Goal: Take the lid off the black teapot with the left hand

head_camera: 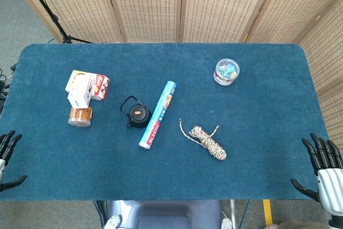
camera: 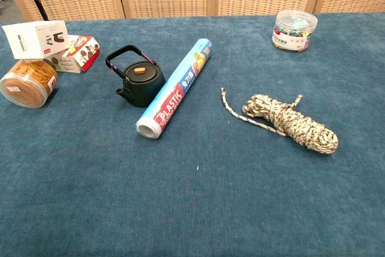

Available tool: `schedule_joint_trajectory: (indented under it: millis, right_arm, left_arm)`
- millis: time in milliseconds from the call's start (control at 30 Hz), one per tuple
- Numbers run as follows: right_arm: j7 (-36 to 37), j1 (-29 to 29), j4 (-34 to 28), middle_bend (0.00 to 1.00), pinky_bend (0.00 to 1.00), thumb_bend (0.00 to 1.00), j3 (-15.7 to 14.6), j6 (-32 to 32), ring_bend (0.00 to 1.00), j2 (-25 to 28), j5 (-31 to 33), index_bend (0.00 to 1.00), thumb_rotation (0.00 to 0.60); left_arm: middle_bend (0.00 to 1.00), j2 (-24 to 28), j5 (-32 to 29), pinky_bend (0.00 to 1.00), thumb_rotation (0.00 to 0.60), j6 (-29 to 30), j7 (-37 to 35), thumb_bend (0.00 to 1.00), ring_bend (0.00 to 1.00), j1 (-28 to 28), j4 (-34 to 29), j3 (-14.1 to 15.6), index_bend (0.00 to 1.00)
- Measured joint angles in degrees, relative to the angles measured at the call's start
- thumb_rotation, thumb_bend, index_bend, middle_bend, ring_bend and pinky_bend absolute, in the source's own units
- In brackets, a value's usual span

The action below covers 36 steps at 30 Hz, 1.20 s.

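Observation:
The black teapot (head_camera: 138,115) (camera: 141,85) stands left of the table's middle, its loop handle raised toward the back. Its lid (head_camera: 139,112) (camera: 140,71) sits on top, black with an orange knob. My left hand (head_camera: 6,156) hangs at the table's front left corner, fingers spread, holding nothing, far from the teapot. My right hand (head_camera: 323,172) is at the front right corner, fingers also spread and empty. Neither hand shows in the chest view.
A blue plastic-wrap roll (head_camera: 158,114) (camera: 175,87) lies just right of the teapot, almost touching it. A clear jar (head_camera: 80,116), white box (head_camera: 79,90) and red carton (head_camera: 99,86) stand to its left. A coiled rope (head_camera: 208,141) and a clip tub (head_camera: 226,72) lie to the right.

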Motion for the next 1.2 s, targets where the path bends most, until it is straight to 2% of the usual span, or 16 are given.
schedule_joint_trajectory:
  millis: [267, 433, 567, 667, 867, 1033, 1200]
  right_arm:
    - [0.45, -0.21, -0.14, 0.0, 0.0, 0.0, 0.05, 0.57, 0.0, 0.22, 0.03, 0.0, 0.6]
    - [0.16, -0.28, -0.23, 0.0, 0.0, 0.0, 0.17, 0.7, 0.0, 0.18, -0.01, 0.0, 0.6]
    - [-0.02, 0.09, -0.32, 0.0, 0.0, 0.0, 0.41, -0.21, 0.0, 0.11, 0.89, 0.0, 0.6]
    - [0.01, 0.49, -0.4, 0.0, 0.0, 0.0, 0.75, -1.15, 0.0, 0.08, 2.08, 0.0, 0.6]
    - [0.13, 1.57, -0.46, 0.0, 0.0, 0.0, 1.69, -3.67, 0.0, 0.05, 5.39, 0.0, 0.6]
    - [0.53, 2.31, -0.43, 0.0, 0.0, 0.0, 2.3, -5.27, 0.0, 0.14, 7.49, 0.0, 0.6]
    - [1.05, 3.17, -0.15, 0.0, 0.0, 0.0, 3.1, -7.21, 0.0, 0.19, 10.32, 0.0, 0.6]
  left_arm:
    - [0.0, -0.06, -0.32, 0.0, 0.6, -0.89, 0.06, 0.0, 0.0, -0.42, -0.47, -0.05, 0.0]
    - [0.0, 0.58, 0.15, 0.0, 0.6, -2.83, 1.11, 0.0, 0.0, -2.56, -4.04, -0.9, 0.02]
    - [0.0, 1.62, -0.12, 0.0, 0.6, -6.07, 4.02, 0.0, 0.0, -6.01, -9.72, -2.8, 0.07]
    - [0.0, 1.82, -2.32, 0.0, 0.6, -10.69, 6.54, 0.0, 0.0, -10.31, -13.97, -5.52, 0.14]
    - [0.0, -2.54, -13.96, 0.0, 0.6, -18.79, 14.09, 0.0, 0.0, -19.86, -17.04, -12.1, 0.27]
    - [0.0, -9.8, -28.15, 0.0, 0.6, -23.28, 23.43, 0.05, 0.0, -28.54, -16.2, -16.62, 0.36]
    - [0.0, -19.25, -43.09, 0.0, 0.6, -24.59, 34.4, 0.11, 0.0, -38.27, -12.47, -20.03, 0.39]
